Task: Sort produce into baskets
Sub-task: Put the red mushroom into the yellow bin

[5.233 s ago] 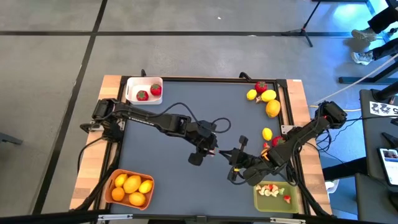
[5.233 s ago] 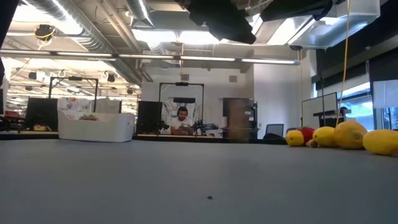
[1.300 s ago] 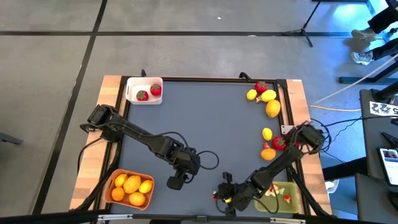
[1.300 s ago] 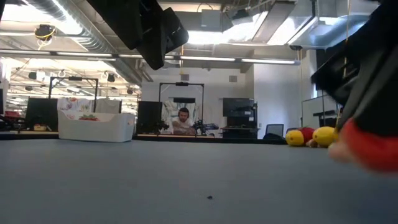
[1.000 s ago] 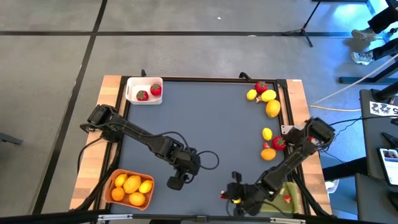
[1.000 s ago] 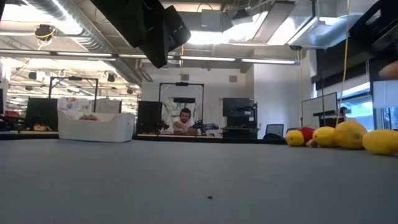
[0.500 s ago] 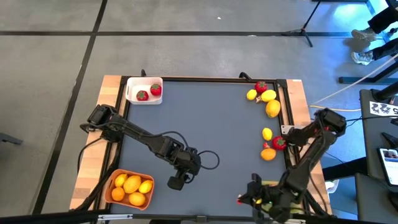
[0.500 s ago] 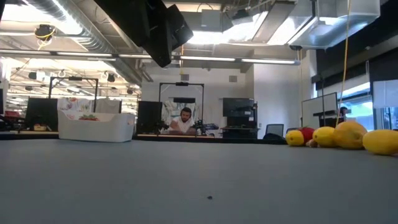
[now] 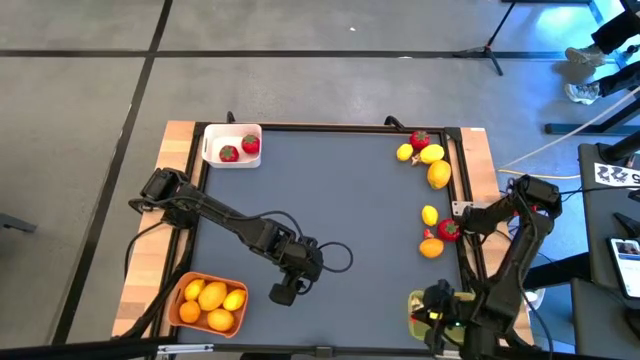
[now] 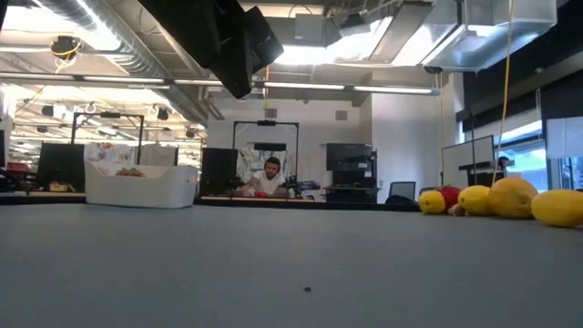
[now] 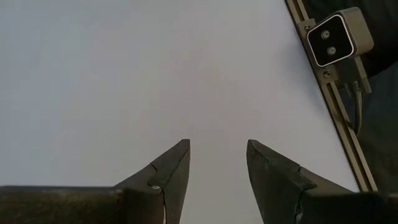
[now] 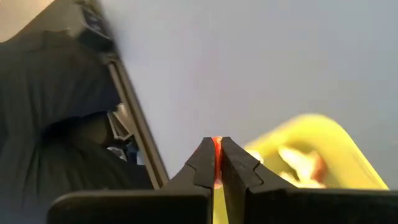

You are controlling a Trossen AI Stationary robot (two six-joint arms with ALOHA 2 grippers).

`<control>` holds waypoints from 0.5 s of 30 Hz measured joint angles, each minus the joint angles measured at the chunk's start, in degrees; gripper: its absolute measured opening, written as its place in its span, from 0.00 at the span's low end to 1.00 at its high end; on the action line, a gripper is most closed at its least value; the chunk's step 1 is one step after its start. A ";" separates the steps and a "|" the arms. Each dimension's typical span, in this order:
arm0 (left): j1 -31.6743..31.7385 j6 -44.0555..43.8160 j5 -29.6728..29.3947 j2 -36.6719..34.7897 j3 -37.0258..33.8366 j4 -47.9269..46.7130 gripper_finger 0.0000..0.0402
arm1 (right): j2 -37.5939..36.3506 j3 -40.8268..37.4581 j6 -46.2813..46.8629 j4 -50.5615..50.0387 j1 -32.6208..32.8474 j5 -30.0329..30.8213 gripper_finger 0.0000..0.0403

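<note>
At the table's near right corner, in the high view, the right gripper point(image 9: 436, 318) hovers at the edge of the olive-green basket point(image 9: 418, 303), while the left gripper point(image 9: 283, 294) waits beside the orange basket point(image 9: 207, 304). Lemons point(image 9: 438, 174) and strawberries point(image 9: 447, 230) lie loose along the right side. In the low view, the lemons point(image 10: 513, 198) and a strawberry show. In the left wrist view, its fingers point(image 11: 173, 167) stand apart, empty. In the right wrist view, the fingers point(image 12: 205, 163) pinch a thin red bit point(image 12: 216, 149); it should be centred over the bin before release, I judge.
</note>
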 joint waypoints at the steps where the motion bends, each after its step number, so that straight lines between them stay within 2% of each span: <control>1: 0.00 -0.02 0.00 0.00 0.00 0.09 0.39 | 0.00 0.00 2.34 -1.19 0.76 -0.06 0.02; 8: 0.00 -0.02 0.00 0.00 0.00 0.38 0.39 | 0.00 -0.06 16.17 -8.45 5.04 -0.70 0.02; 15: 0.00 0.01 -1.03 0.00 0.00 1.88 0.39 | 0.09 -0.11 17.57 -8.98 4.62 -1.13 0.02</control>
